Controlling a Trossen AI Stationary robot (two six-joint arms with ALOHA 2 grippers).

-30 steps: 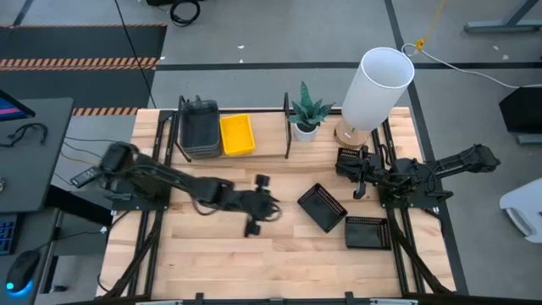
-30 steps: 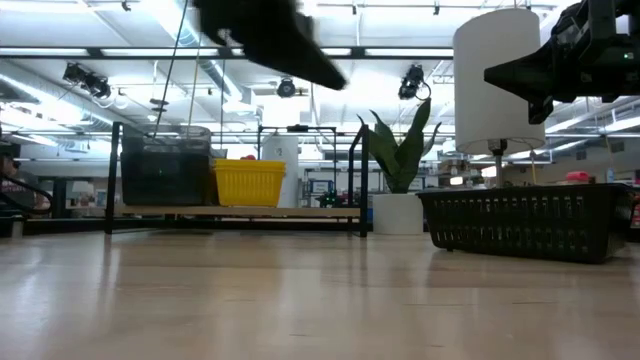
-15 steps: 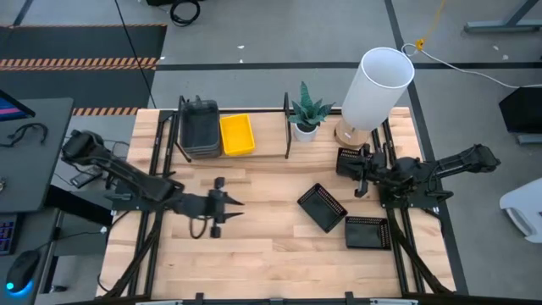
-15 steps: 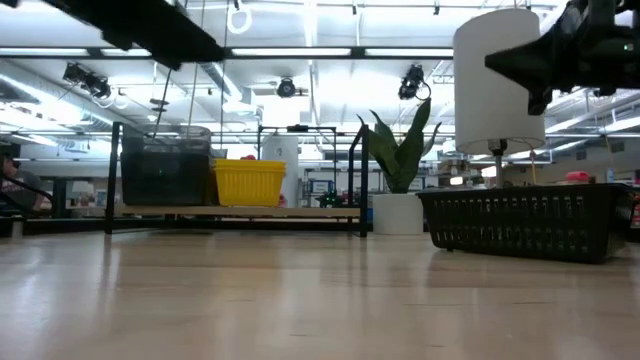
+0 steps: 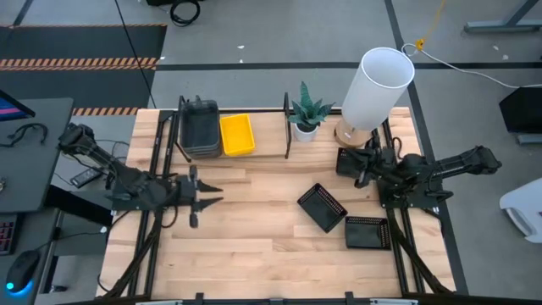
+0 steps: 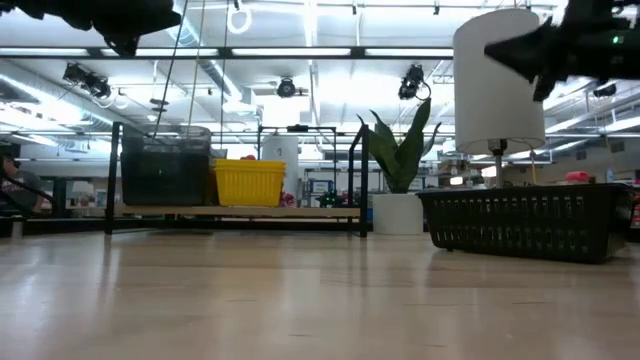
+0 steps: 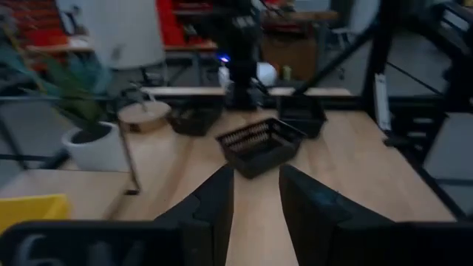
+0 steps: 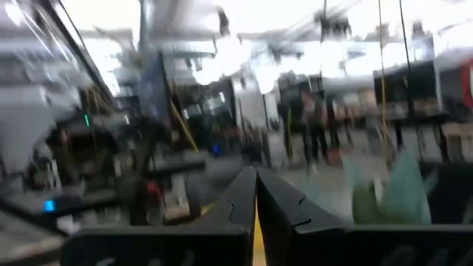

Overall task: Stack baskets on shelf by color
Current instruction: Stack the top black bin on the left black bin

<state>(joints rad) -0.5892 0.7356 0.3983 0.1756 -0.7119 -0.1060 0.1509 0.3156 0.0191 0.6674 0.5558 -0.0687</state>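
The shelf [image 5: 269, 140] stands at the table's far side. Stacked dark grey baskets [image 5: 199, 129] and a yellow basket [image 5: 236, 134] rest on its board, also seen in the low view as the grey stack [image 6: 165, 177] and yellow basket [image 6: 245, 182]. Three black mesh baskets lie on the tabletop: one [image 5: 322, 206] mid-right, one [image 5: 367, 231] nearer, one [image 5: 347, 158] by the lamp. My left gripper [image 5: 212, 194] hovers open over the table's left part, pointing right. My right gripper [image 5: 359, 169] is shut, raised beside the far black basket.
A potted plant [image 5: 305, 114] stands at the shelf's right end, and a tall white lamp [image 5: 377, 83] on a wooden base beside it. Bare tabletop [image 5: 254, 246] stretches across the left and middle of the near half. A person [image 6: 10, 190] sits beyond the table's left.
My left arm has drawn back from the table's middle toward its left edge, gripper still open and holding nothing. My right gripper has shifted a little toward the far edge and upward. The baskets have stayed where they were.
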